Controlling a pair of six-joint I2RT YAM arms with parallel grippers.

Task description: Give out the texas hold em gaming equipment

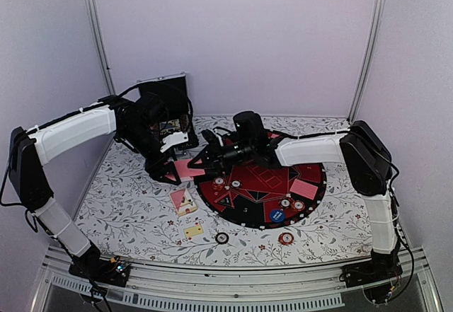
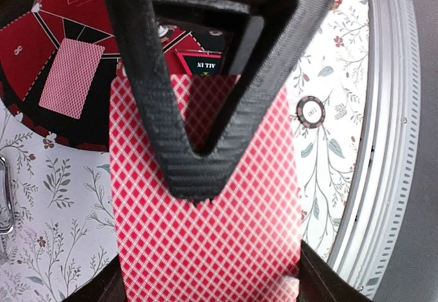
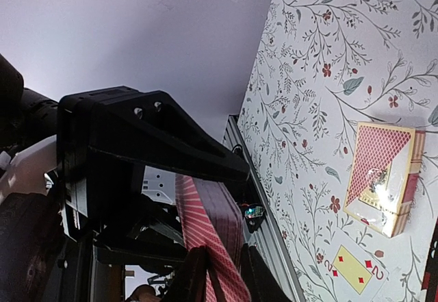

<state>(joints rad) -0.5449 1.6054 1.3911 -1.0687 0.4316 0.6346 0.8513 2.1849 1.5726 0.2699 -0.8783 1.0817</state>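
Note:
My left gripper (image 1: 170, 172) (image 2: 209, 290) is shut across the width of the pink-red-backed cards (image 1: 186, 168) (image 2: 205, 240), holding them above the table left of the round mat (image 1: 258, 216). I cannot tell whether this is one card or a deck. My right gripper (image 1: 205, 158) (image 3: 222, 279) reaches in from the mat side. One finger (image 2: 185, 131) lies on the cards' back, and the jaws are closing on their end (image 3: 205, 227). Single cards (image 1: 304, 188) (image 2: 72, 77) and striped chips (image 1: 284, 202) lie on the mat. Two chips (image 1: 222, 238) (image 1: 286, 238) lie on the table.
A card box (image 1: 184, 200) (image 3: 382, 179) and a face-up two of diamonds (image 1: 193, 231) (image 3: 352, 266) lie left of the mat. The black chip case (image 1: 166, 110) stands open at the back. A blue chip (image 1: 277, 215) is on the mat. The metal rail (image 2: 383, 144) runs along the near edge.

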